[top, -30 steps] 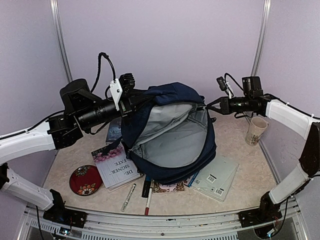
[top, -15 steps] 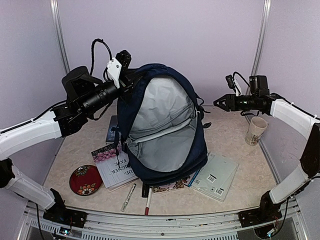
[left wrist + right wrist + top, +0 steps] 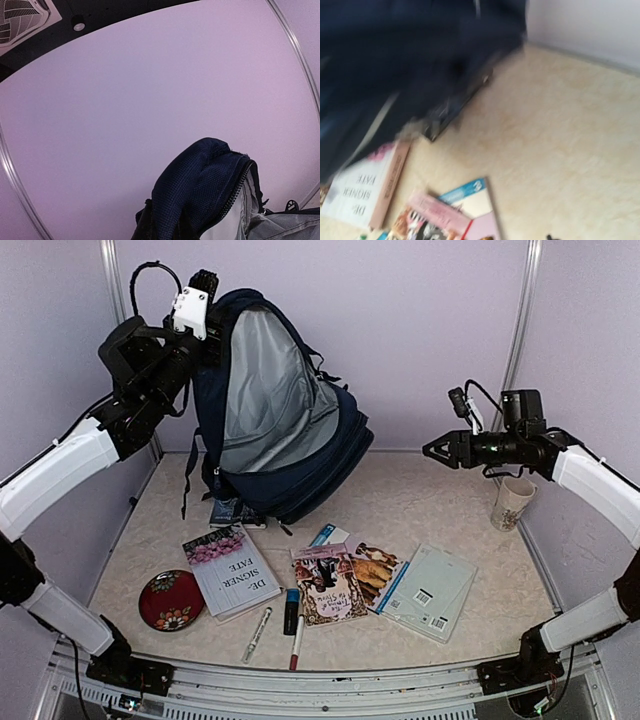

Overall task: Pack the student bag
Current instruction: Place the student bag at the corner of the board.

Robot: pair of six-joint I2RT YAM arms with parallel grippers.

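Purple walls [image 3: 400,320] stand behind the counter [image 3: 455,505], where the left jaws are clamped on the top of the student bag [image 3: 325,455], holding it up at the back left, and the right jaws are apart and empty.

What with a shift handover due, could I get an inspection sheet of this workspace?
Surface: beige table, no damage seen.
Job's things: bag hoisted upright, open, grey lining showing.
Clutter: books, red dish, markers, mug.
Grippers: left gripper shut on bag's top; right gripper open, apart from it.
Cables: black cable looped at each wrist.
Surroundings: lilac walls, metal posts.
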